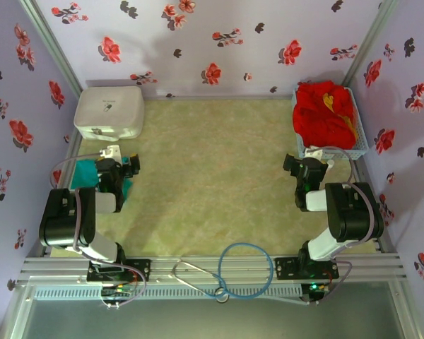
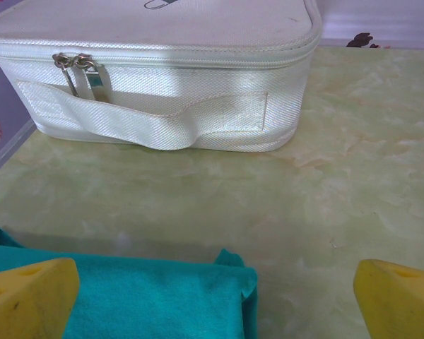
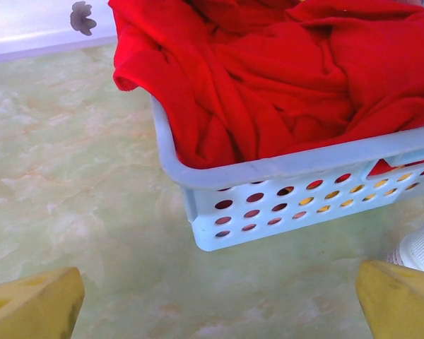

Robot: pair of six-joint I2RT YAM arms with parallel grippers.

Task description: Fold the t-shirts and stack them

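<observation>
A teal-green t-shirt [image 1: 83,174] lies folded at the table's left edge, partly under my left arm. In the left wrist view the teal-green t-shirt [image 2: 127,300] lies low, and its corner reaches between the yellow fingertips [image 2: 35,293]. My left gripper [image 1: 124,158] [image 2: 216,282] hangs open over that corner, holding nothing. Bright red t-shirts [image 1: 324,116] [image 3: 283,78] are heaped in a pale blue basket, and a yellow cloth shows among them. My right gripper [image 1: 309,162] [image 3: 219,282] stands open and holds nothing, just in front of the basket's near left corner.
A white zipped case [image 1: 108,111] [image 2: 162,70] sits at the back left, just beyond the teal shirt. The perforated basket [image 1: 362,134] [image 3: 268,205] stands at the back right against the wall. A blue stethoscope lies on the front rail. Floral walls enclose three sides.
</observation>
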